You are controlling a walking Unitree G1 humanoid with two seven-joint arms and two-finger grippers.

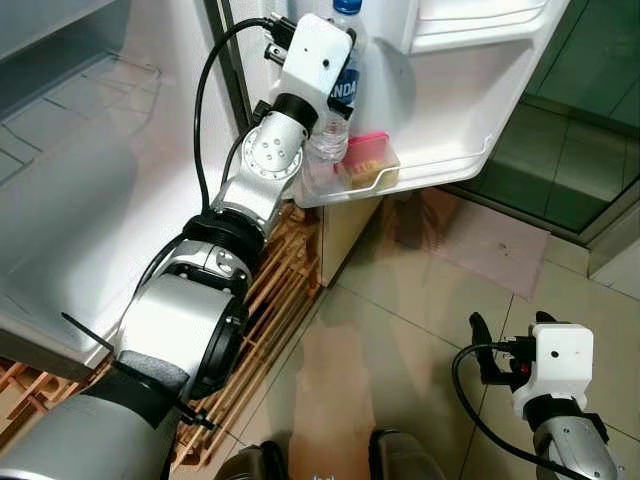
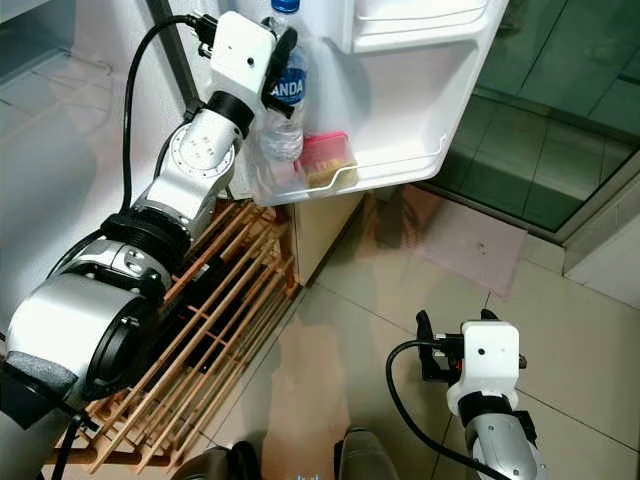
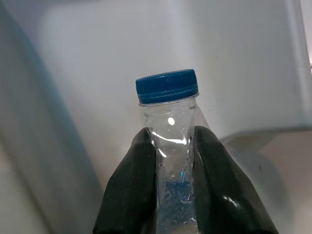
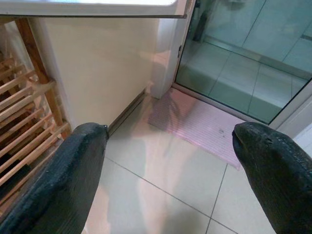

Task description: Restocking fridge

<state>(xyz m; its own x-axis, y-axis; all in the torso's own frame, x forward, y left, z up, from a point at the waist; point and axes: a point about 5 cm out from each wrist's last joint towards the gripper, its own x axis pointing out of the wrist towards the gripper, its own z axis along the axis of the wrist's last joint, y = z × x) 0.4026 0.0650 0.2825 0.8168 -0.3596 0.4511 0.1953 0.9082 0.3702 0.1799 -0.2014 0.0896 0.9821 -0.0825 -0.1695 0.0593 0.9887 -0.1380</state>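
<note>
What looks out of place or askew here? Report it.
Nothing stands out. The left pincer holds the bottle upright in the door shelf, beside a pink pack. The right pincer hangs open over the floor.

One clear water bottle (image 1: 338, 95) with a single blue cap (image 3: 166, 86) stands in the lowest of two visible fridge door shelves (image 1: 440, 165), with one pink package (image 1: 366, 158) just beside it at 3 o'clock. Two grippers are counted: the left gripper (image 3: 170, 146) at 12 o'clock, the right gripper (image 1: 508, 335) at 5 o'clock. One wooden slatted rack (image 2: 215, 320) lies at 8 o'clock, and one pink floor mat (image 1: 480, 240) at 3 o'clock.
</note>
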